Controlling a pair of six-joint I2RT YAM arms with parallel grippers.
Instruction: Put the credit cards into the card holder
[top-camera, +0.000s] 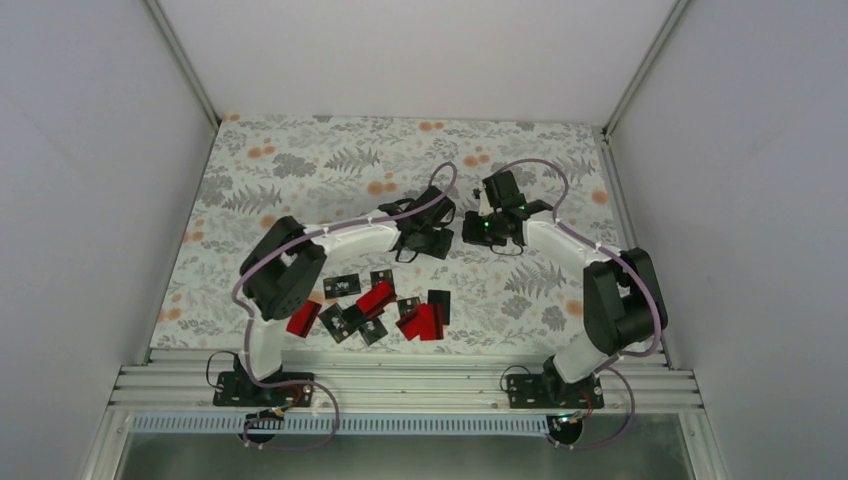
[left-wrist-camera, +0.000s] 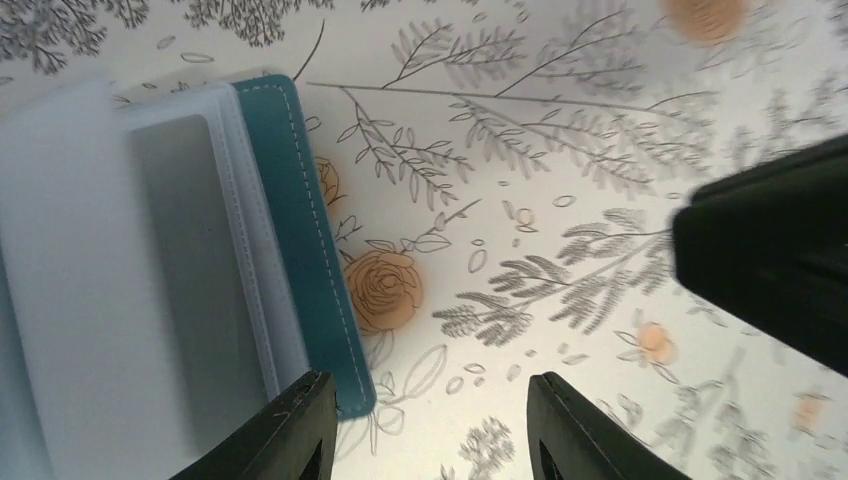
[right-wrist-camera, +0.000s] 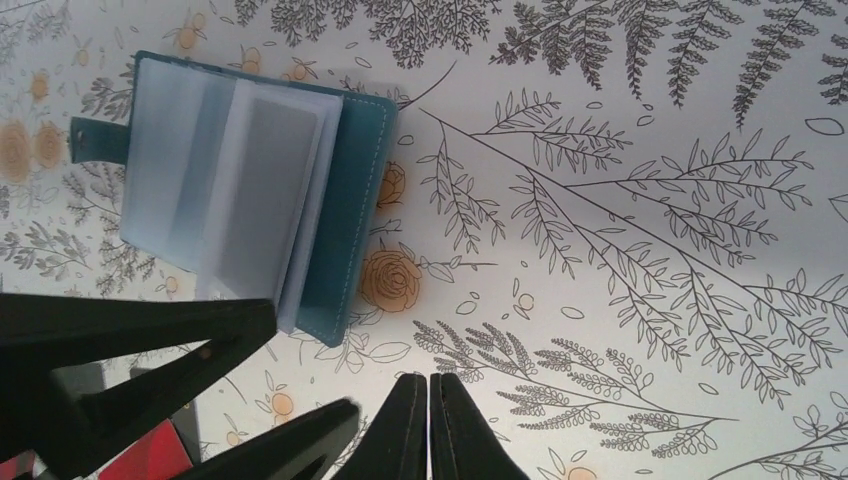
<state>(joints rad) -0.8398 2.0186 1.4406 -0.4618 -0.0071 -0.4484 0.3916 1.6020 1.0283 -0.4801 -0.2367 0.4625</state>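
The card holder (right-wrist-camera: 355, 200) is laid open about the middle of the table (top-camera: 300, 160), clear pockets turned up. A small strap is seen at one side and the teal cover edge at the other. Its long side cannot be told. The left gripper (left-wrist-camera: 430, 430) is held partly open with nothing in it, one finger just beside the holder's corner. The right gripper (right-wrist-camera: 430, 410) is closed tight on nothing. The credit cards (top-camera: 372, 305) are scattered by the near edge, some overlapping. Bare cloth is left far and at both sides.
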